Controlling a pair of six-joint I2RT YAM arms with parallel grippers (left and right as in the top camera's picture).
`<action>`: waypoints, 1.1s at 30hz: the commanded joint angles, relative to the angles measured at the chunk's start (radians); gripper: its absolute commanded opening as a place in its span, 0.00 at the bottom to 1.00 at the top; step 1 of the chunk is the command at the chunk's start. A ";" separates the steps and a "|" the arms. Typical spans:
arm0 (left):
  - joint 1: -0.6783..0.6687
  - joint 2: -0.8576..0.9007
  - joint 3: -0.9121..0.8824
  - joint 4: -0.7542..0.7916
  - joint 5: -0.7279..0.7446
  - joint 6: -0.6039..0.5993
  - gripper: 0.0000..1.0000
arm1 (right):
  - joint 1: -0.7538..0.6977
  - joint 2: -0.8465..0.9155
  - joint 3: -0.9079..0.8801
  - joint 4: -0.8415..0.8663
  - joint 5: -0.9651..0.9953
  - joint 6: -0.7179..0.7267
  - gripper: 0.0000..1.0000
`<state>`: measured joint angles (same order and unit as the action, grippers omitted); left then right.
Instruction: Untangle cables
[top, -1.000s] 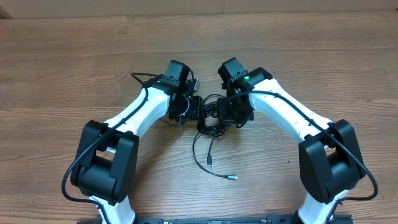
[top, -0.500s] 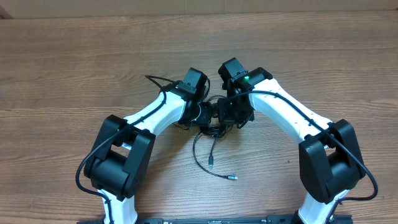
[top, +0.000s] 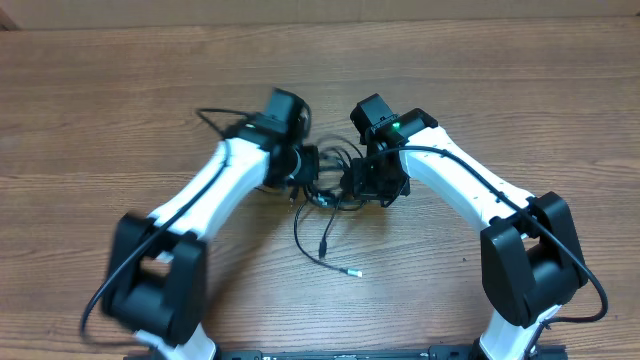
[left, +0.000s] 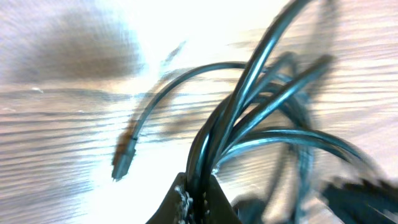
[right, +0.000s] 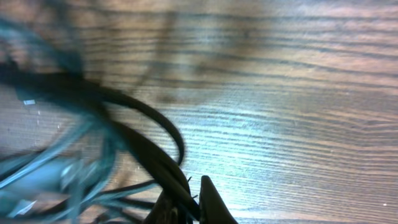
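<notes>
The cables (top: 328, 192) are a tangle of thin black cords between my two grippers at the middle of the wooden table. My left gripper (top: 306, 182), blurred by motion, is shut on the bundle's left side. In the left wrist view its jaws (left: 198, 200) pinch several strands (left: 249, 93) that fan upward, and one loose plug (left: 122, 163) hangs to the left. My right gripper (top: 354, 184) is shut on the bundle's right side. In the right wrist view its jaws (right: 186, 205) clamp a thick black strand (right: 143, 146). Two loose ends trail toward the front, ending in plugs (top: 352, 272).
The bare wooden table (top: 520, 90) stretches all around the tangle. Both white arms reach in from the front edge, and their bases (top: 530, 270) stand at the front left and front right. Thicker black wires run along each arm.
My left gripper closed on the cables and its arm swung back to the left. The bundle and its trailing plug ends shifted left. The right arm held still.
</notes>
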<state>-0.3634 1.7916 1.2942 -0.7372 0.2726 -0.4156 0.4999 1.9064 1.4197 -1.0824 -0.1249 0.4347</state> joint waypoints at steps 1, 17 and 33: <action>0.117 -0.198 0.052 0.006 0.127 0.084 0.04 | -0.011 -0.014 0.001 -0.029 0.135 0.023 0.04; 0.337 -0.374 0.051 -0.138 0.015 0.202 0.04 | -0.012 -0.014 0.001 -0.010 0.119 0.032 0.05; 0.248 -0.203 0.050 -0.193 0.094 0.164 0.54 | -0.006 -0.014 0.001 0.007 -0.033 -0.121 0.28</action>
<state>-0.0700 1.5452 1.3251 -0.9279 0.3244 -0.2440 0.4934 1.9049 1.4265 -1.0760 -0.1482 0.3260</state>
